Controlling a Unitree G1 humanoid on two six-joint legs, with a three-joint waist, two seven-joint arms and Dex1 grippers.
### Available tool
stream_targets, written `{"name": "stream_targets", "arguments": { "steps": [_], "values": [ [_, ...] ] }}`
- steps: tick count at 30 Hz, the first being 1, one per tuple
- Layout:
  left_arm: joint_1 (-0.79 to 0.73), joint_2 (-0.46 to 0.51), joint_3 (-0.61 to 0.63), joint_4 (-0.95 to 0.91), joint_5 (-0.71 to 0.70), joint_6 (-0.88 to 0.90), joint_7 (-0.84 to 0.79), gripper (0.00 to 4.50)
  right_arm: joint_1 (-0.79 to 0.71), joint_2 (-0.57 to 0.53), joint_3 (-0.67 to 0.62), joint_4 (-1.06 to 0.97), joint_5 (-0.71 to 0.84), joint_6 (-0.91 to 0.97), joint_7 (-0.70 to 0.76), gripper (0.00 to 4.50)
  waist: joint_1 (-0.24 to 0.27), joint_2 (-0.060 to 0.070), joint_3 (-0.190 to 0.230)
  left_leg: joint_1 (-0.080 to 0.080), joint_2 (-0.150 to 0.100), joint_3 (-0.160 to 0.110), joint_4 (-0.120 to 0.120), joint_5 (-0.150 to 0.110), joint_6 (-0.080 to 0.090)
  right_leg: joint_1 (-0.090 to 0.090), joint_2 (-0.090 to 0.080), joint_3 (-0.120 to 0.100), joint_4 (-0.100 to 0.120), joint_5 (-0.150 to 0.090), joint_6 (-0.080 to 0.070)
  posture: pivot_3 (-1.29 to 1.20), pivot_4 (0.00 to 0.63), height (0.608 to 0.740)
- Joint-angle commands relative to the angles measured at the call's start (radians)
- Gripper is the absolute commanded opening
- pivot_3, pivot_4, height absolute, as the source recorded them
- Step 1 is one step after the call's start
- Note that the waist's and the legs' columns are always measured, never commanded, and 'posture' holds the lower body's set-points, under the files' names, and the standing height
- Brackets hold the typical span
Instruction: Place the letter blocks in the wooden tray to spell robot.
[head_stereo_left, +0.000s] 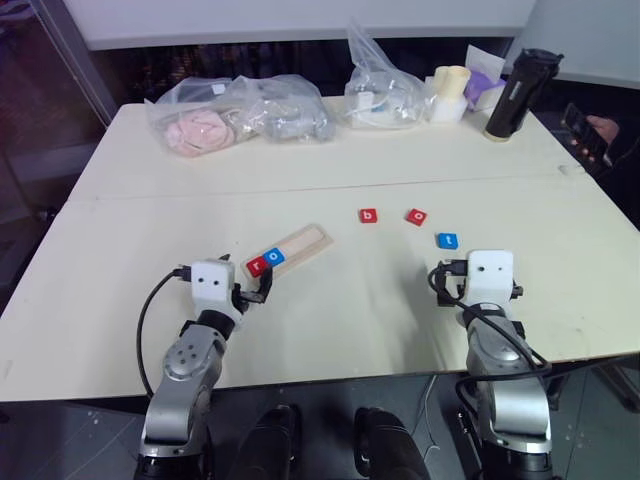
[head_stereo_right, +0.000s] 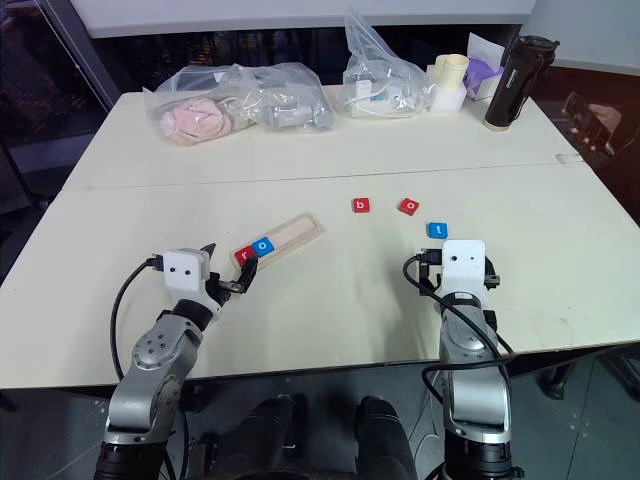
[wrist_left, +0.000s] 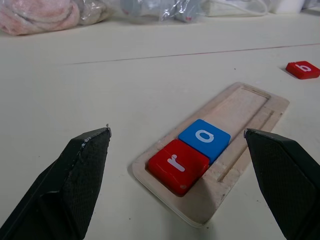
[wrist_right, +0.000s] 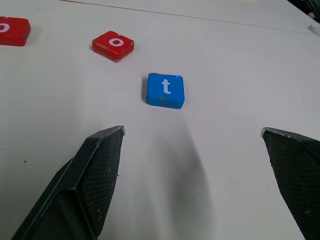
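Red r (wrist_left: 177, 165), blue o (wrist_left: 204, 139) seated in wooden tray (wrist_left: 250, 107), frame centre. Loose b (head_stereo_left: 369, 215), o (head_stereo_left: 417, 216), t (head_stereo_left: 447, 240) right on bench (head_stereo_left: 330, 330): light, rigid, thin; pinch opposite edges. Left pincer (wrist_left: 177, 165), right pincer (wrist_right: 192, 150) both spread, empty.

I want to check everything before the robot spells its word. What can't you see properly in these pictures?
- Plastic bags: contents crumpled together in the eye views, not identifiable.
- Red b block: cut by the left wrist view's edge.
- Person's hand: cut by the left eye view's edge; held object unclear.

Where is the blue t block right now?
The t block lies loose on the table's right half, just ahead of the right pincer, near the red o block.
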Motion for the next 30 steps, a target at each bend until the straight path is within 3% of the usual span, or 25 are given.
{"name": "stream_targets", "arguments": {
  "steps": [1,25,30],
  "values": [
    [0.001,0.006,-0.002,-0.021,0.011,-0.032,0.001,4.5,-0.006,-0.008,-0.004,-0.022,0.011,-0.022,0.006,4.45,0.0,0.0,0.0,0.0,0.0,0.0,0.0,0.0,0.0,0.0,0.0,0.0,0.0,0.0,0.0,0.0,0.15,0.738],
    [-0.024,0.008,-0.006,-0.143,-0.008,0.092,0.011,4.5,-0.013,-0.002,0.014,-0.005,0.024,-0.026,0.015,4.45,0.0,0.0,0.0,0.0,0.0,0.0,0.0,0.0,0.0,0.0,0.0,0.0,0.0,0.0,0.0,0.0,0.15,0.738],
    [-0.05,0.066,0.03,-0.152,-0.067,0.108,-0.072,4.5,-0.02,-0.001,0.014,0.003,0.026,-0.028,0.013,4.45,0.0,0.0,0.0,0.0,0.0,0.0,0.0,0.0,0.0,0.0,0.0,0.0,0.0,0.0,0.0,0.0,0.15,0.738]
  ]
}}
